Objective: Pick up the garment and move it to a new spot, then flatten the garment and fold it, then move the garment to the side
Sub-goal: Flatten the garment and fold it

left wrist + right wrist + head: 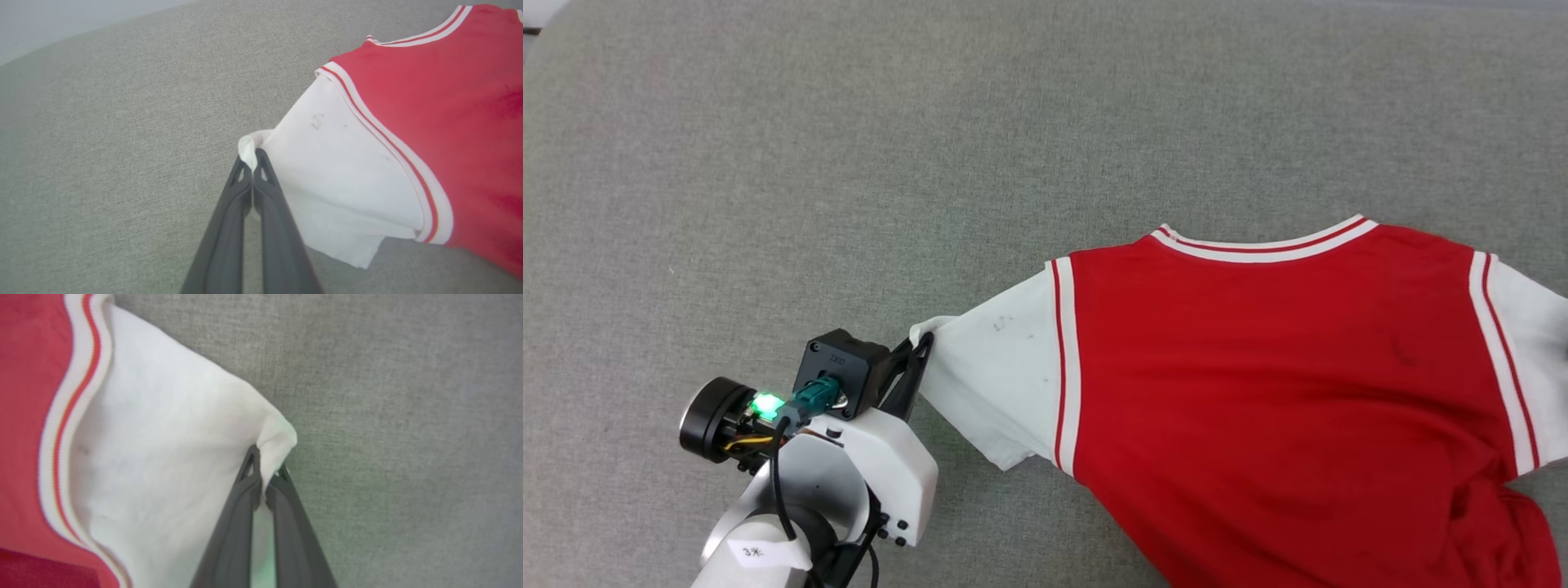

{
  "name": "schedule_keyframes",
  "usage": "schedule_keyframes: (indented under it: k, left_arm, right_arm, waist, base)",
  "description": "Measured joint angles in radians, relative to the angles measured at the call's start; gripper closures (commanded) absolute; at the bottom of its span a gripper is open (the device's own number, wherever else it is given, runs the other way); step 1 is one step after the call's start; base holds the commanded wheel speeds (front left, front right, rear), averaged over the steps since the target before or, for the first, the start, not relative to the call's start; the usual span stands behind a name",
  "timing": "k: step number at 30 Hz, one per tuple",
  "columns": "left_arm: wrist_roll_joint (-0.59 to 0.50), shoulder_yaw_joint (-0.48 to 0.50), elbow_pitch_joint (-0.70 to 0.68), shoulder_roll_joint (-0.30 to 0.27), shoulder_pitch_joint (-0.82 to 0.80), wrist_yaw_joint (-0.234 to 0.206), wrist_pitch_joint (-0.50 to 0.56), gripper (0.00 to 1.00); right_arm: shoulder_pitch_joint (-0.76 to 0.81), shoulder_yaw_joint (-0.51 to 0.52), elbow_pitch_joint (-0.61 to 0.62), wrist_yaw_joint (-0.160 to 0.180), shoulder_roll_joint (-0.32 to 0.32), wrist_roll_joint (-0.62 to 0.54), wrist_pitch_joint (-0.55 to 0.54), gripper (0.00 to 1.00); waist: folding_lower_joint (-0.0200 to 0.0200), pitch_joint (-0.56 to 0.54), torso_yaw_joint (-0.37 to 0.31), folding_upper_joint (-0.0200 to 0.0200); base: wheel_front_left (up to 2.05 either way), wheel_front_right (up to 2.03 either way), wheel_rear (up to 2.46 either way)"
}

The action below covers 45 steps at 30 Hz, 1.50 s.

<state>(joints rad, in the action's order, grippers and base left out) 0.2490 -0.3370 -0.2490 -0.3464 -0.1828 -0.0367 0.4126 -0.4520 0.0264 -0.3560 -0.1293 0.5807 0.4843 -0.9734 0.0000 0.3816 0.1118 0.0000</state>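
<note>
Garment [1282, 392] lies on the near right part of the grey table [849, 163], collar toward the far edge and the hem running out of the head view. It is held by both sleeve tips. The left hand [252, 163] is clenched on the pinched tip of the white sleeve [992, 384] that points toward the table's left edge. In the right wrist view, the right hand [267, 467] is likewise clenched on a small peak of the other sleeve [163, 457]. Gripping at the two outermost points lets the arms draw the shoulders apart, which I judge to be the flattening step. A pull from there spreads the whole upper width at once.

The garment's red panel carries no lettering on the upward face, so it probably lies back-up. The shoulders and collar trim sit smooth and taut, and red-and-white stripes mark each sleeve seam. A few faint dark smudges speckle the left-side sleeve. Toward the table's near right, the red cloth bunches into folds, so the lower body looks unflattened as yet.
</note>
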Motion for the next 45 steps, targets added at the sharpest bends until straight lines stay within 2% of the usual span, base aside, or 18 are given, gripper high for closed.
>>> schedule_keyframes:
  k: [11, 23, 35, 45]
  left_arm:
    - [0.011, 0.036, 0.035, -0.018, 0.035, -0.017, -0.064, 1.00]
    - [0.006, 0.109, -0.012, -0.064, 0.046, -0.047, -0.147, 1.00]
    - [-0.015, 0.216, -0.092, -0.136, -0.013, -0.054, -0.284, 1.00]
    - [-0.048, 0.309, -0.150, -0.209, -0.127, -0.061, -0.390, 1.00]
  right_arm:
    - [-0.002, -0.042, 0.004, -0.002, 0.039, 0.016, 0.199, 1.00]
    - [-0.004, -0.043, 0.085, -0.002, 0.073, 0.033, 0.365, 1.00]
    - [-0.070, -0.001, 0.195, -0.002, 0.051, -0.001, 0.564, 1.00]
    - [-0.155, 0.046, 0.307, -0.002, 0.007, -0.040, 0.635, 1.00]
  waist:
    - [0.0000, -0.126, -0.031, 0.0000]
    - [0.0000, -0.272, -0.064, 0.0000]
    - [-0.0001, -0.366, -0.103, 0.0000]
    - [-0.0001, -0.379, -0.130, 0.0001]
  base:
    - [0.00, 0.00, 0.00]
    - [0.00, 0.00, 0.00]
    - [0.00, 0.00, 0.00]
    - [0.00, 0.00, 0.00]
